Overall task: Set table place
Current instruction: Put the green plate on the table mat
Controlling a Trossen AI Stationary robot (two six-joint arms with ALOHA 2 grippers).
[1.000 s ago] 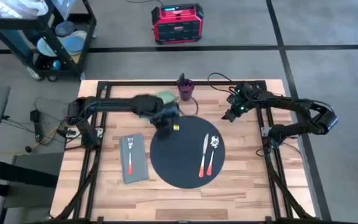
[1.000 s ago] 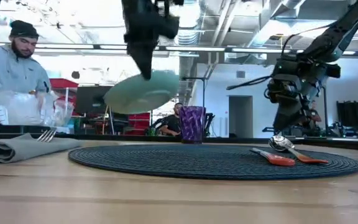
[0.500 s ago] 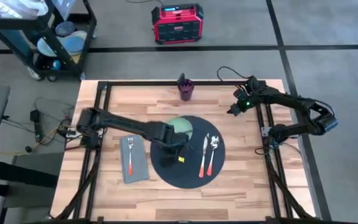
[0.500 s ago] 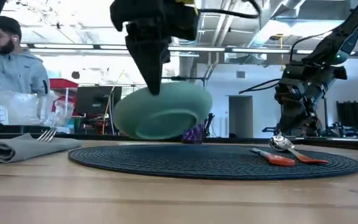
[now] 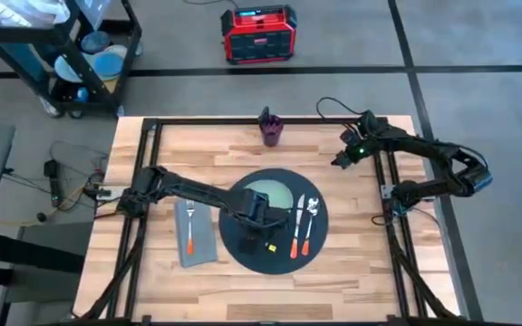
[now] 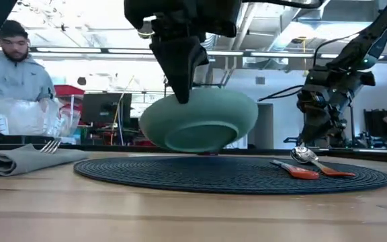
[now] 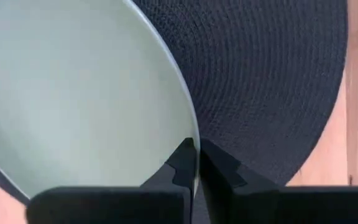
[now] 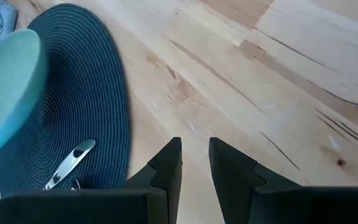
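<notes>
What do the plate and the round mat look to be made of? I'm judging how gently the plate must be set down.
The plate, pinched at its rim by the left hand, looks like glazed ceramic or melamine: smooth, pale green, with an even soft sheen. The mat looks like woven cord or fibre: dark, matte, ribbed in concentric rings.

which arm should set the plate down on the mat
Left. The left gripper is shut on the rim of the plate, holding it tilted just above the mat. The right gripper is empty, over bare table near the far right corner.
</notes>
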